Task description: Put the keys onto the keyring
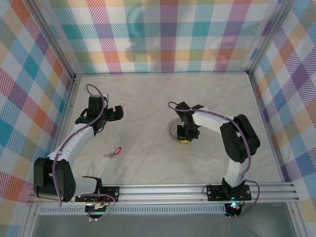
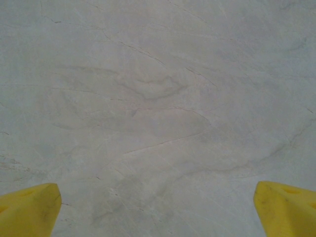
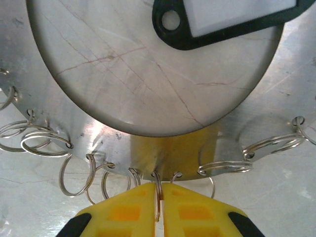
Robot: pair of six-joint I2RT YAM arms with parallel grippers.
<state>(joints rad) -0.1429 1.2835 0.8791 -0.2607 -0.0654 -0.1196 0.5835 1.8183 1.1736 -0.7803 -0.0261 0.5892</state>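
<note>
Right of the bench's (image 1: 148, 94) middle lay the flat silvery keyring (image 1: 172, 129), half hidden under the right arm (image 1: 212, 118); a black key tag (image 3: 222, 22), cut off, lay inside its hole. The right fingers (image 3: 131, 210) were clamped on one rim wire loop (image 3: 157, 190). The left fingers (image 2: 29, 207) stood wide apart. The red-tagged key (image 1: 116, 150) lay toward the front-left corner.

even bright light, glare on keyring (image 3: 97, 133)
</note>
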